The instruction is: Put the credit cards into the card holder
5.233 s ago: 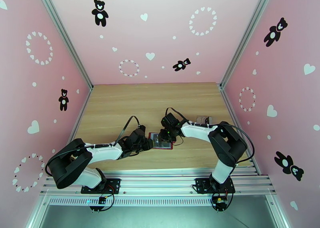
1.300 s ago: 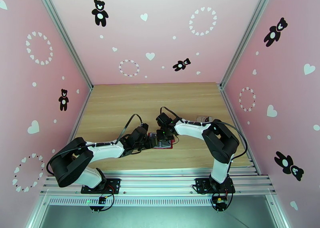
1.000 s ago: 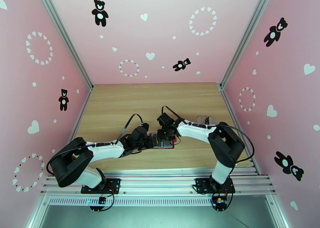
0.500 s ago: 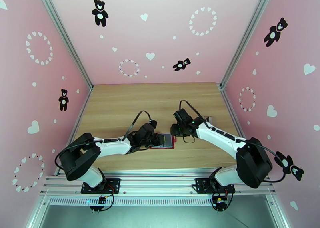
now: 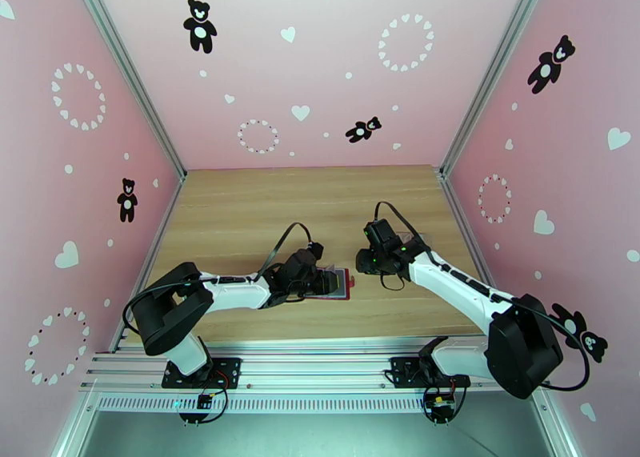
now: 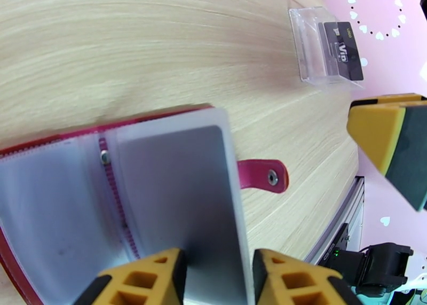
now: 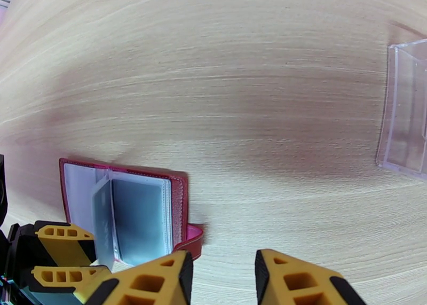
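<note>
Right gripper (image 7: 221, 263) has backed off to the right since half a second ago. A second ago it was right at the card holder (image 7: 140, 220); now it sits clear of it, over bare table (image 7: 240, 87). Left gripper (image 6: 219, 258) has pushed a bit further right, onto the holder.

Check the right wrist view and you'll see the right fingers moderately apart, nothing between them but wood.

Card holder lies open and flat in the near half of the table, about mid-width. Its red cover is down and its snap tab (image 6: 264, 175) sticks out on the side toward the right arm.

One pocket leaf (image 7: 104, 220) stands tilted up off the rest, with a grey card (image 6: 176, 194) inside it. That leaf runs in between the left fingers. One edge lies against one finger, the other edge is hidden behind the other finger. You can't tell whether it's clamped or just propped; the gap there is narrow to middling.

Clear case (image 6: 315, 44) stands well apart from the holder, further back on the right, with a black card (image 6: 344, 47) marked VIP inside it.
</note>
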Robot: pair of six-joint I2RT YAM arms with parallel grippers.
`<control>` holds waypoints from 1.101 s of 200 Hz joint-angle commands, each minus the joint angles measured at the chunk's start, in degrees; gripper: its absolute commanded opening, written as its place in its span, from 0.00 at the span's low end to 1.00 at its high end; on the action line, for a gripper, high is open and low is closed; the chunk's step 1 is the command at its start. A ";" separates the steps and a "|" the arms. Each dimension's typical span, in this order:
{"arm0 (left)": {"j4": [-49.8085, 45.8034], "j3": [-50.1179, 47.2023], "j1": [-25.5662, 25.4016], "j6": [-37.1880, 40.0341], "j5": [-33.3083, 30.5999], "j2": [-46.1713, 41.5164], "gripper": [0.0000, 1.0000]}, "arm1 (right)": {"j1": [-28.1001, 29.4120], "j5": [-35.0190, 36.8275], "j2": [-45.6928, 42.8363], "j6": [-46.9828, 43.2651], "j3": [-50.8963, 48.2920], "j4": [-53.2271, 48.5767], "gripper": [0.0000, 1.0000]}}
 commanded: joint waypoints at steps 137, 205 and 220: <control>-12.55 -7.54 0.97 5.09 -9.09 -23.50 0.45 | -0.48 4.92 -3.62 -4.16 1.25 -2.02 0.40; -30.08 -10.44 3.20 9.01 -30.01 -51.69 0.99 | -1.17 15.87 -19.47 -8.26 -1.75 0.87 0.61; -31.12 -12.12 3.27 9.73 -34.14 -57.22 0.99 | -1.45 19.31 -21.14 -8.62 -2.47 0.64 0.72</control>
